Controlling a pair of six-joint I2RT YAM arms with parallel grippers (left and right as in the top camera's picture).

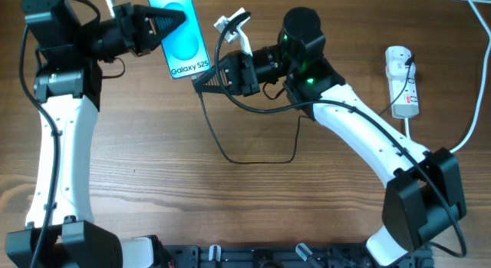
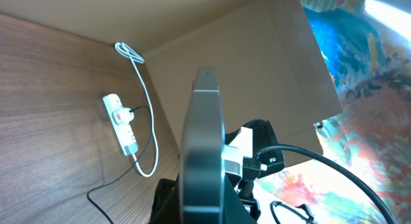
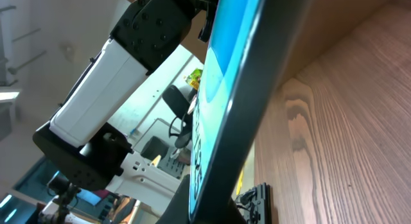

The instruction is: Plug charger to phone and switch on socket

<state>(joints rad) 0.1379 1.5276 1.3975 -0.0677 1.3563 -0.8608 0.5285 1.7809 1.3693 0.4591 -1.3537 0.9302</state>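
My left gripper (image 1: 170, 24) clamps the phone (image 1: 188, 49), whose lower end points at my right gripper (image 1: 201, 81) just beside it, closed on the charger (image 1: 261, 161) near its tip.

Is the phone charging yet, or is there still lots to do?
Done: the left fingers hold the phone up, and a plug sits in the socket. In hand: the right fingers pinch the charger tip right at the phone's bottom edge. I cannot tell if it is in. Left: switching the socket on. No arm is near it.
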